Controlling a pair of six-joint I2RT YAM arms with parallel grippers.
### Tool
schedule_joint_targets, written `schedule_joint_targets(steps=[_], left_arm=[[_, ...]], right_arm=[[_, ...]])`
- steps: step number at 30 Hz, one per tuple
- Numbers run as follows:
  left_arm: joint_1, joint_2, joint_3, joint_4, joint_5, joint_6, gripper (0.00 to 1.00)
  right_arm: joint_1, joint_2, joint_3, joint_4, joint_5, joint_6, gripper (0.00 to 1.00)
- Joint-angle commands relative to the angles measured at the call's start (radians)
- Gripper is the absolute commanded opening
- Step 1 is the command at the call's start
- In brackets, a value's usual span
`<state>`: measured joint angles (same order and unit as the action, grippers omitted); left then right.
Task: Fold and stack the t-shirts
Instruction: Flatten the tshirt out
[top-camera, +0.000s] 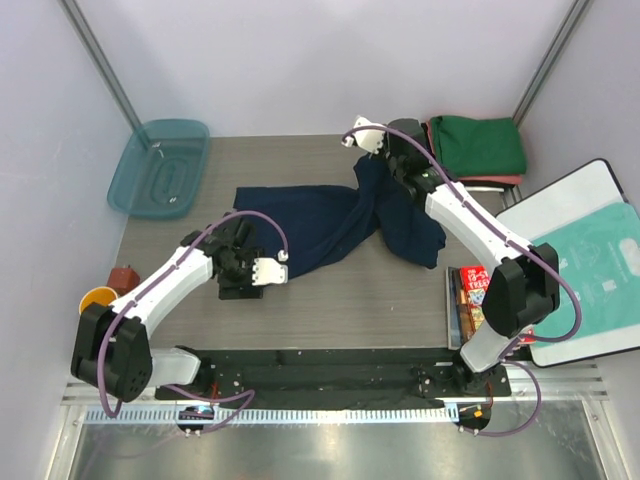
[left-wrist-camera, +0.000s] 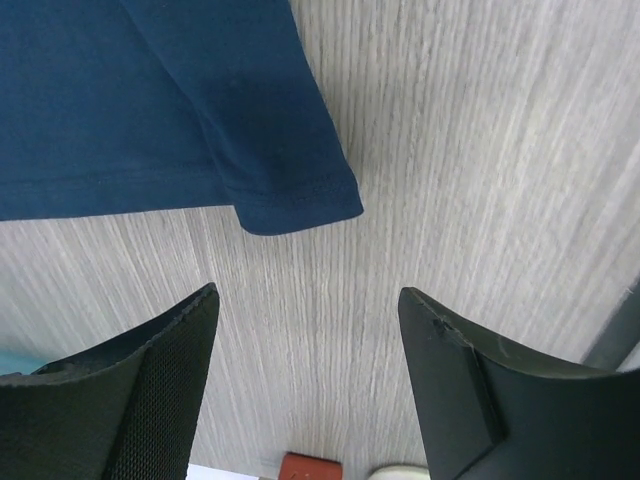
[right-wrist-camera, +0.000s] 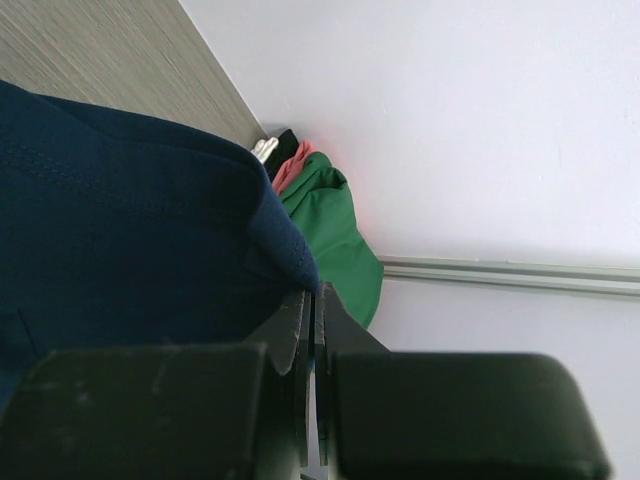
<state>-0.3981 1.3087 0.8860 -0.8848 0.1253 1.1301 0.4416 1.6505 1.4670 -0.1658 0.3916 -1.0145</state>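
Observation:
A dark navy t-shirt (top-camera: 320, 225) lies spread and bunched across the middle of the table. My right gripper (top-camera: 385, 162) is shut on its right part and holds that fold lifted near the back. In the right wrist view the navy cloth (right-wrist-camera: 120, 230) is pinched between the closed fingers (right-wrist-camera: 313, 295). Behind it, folded t-shirts are stacked at the back right, green (top-camera: 478, 145) over salmon-red (top-camera: 492, 182); both show as green (right-wrist-camera: 335, 230) and salmon-red (right-wrist-camera: 292, 165). My left gripper (top-camera: 238, 235) stands open and empty just short of the shirt's left sleeve hem (left-wrist-camera: 295, 200), its own gap (left-wrist-camera: 310, 290) over bare table.
A teal plastic tray (top-camera: 160, 168) sits at the back left. A white board (top-camera: 570, 200) with a teal-printed bag (top-camera: 592, 262) lies at the right, with snack packets (top-camera: 470, 298) beside it. An orange cup (top-camera: 97, 298) and a brown-red block (top-camera: 125, 275) stand at the left edge.

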Motion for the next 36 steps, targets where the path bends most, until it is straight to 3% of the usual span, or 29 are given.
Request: schedule_joint_targets(steps=[1,13,22,27,36], left_arm=[[-0.022,-0.058,-0.074,0.164,-0.041,-0.035,0.73],[-0.088,-0.083,-0.203,0.291,-0.050,-0.085,0.72],[-0.113,-0.011,-0.231,0.395,-0.076,-0.122,0.71],[-0.116,0.035,-0.219,0.399,-0.088,-0.121,0.48],[-0.116,0.028,-0.210,0.373,-0.087,-0.109,0.28]], right_arm=[[-0.003,0.008,0.082,0.060,0.015,0.021,0.01],[-0.003,0.031,0.116,0.061,0.020,0.036,0.01],[-0.004,0.031,0.113,0.060,0.021,0.042,0.01],[-0.004,0.029,0.113,0.057,0.020,0.045,0.01],[-0.004,0.025,0.110,0.057,0.016,0.047,0.01]])
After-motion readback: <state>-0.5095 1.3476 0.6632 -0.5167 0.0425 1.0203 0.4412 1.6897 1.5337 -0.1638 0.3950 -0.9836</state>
